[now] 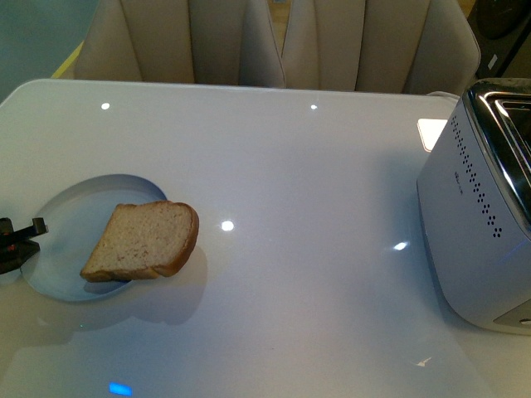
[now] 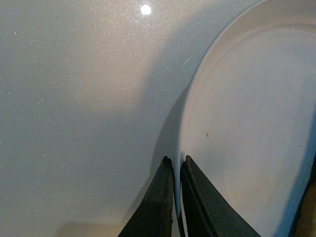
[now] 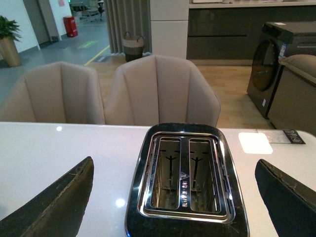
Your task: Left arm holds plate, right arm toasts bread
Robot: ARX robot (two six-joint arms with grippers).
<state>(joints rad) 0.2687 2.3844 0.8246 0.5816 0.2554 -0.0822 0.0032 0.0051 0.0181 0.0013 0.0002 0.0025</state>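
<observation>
The pale blue-grey plate (image 1: 70,220) lies at the table's front left. The slice of brown bread (image 1: 146,240) rests on its right side and overhangs the rim. My left gripper (image 1: 25,240) is shut on the plate's left rim; in the left wrist view its dark jaws (image 2: 177,163) pinch the rim of the plate (image 2: 247,108). My right gripper (image 3: 173,197) is open and empty above the toaster (image 3: 183,177), whose two slots show empty between the fingers. The right gripper does not show in the front view.
The white toaster (image 1: 477,215) stands at the table's right edge. A white light reflection lies behind it. Beige chairs (image 1: 274,41) stand along the far side of the white table (image 1: 315,207).
</observation>
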